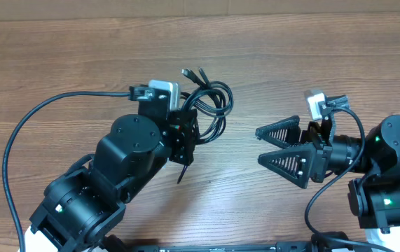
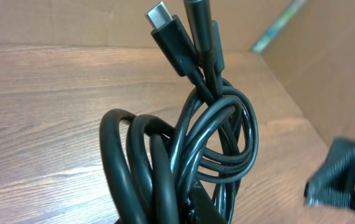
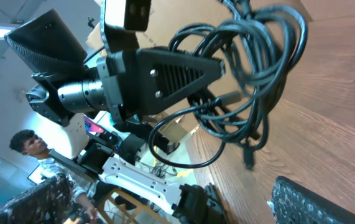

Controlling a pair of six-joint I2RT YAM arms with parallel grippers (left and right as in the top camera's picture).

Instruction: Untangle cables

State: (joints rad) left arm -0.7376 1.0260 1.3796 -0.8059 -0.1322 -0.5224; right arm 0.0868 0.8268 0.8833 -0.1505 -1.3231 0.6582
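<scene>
The left claw (image 1: 191, 122) is closed on the cables (image 1: 212, 105). It holds them as one bunch of black loops, close to the middle of the surface (image 1: 80, 56). The loops stick out past the claw on the far side. In the right wrist view the bunch hangs up off the wood. One loose end (image 1: 183, 171) hangs down near the left arm.

Two plugs (image 1: 193, 72) poke out at the top of the bunch, side by side, pointing to the far edge. In the left wrist view one plug has a flat metal tip, and the loops cross over each other just under it.

The right claw (image 1: 259, 145) is wide open and holds nothing. Its two pointy fingers (image 1: 280, 131) face the bunch. A strip of bare wood lies between them and the loops, so they are near but not touching.

There is a lot of bare wood beyond the bunch and off to the left. In the left wrist view a brown cardboard wall (image 2: 326, 74) stands along the far and right edges of the surface.
</scene>
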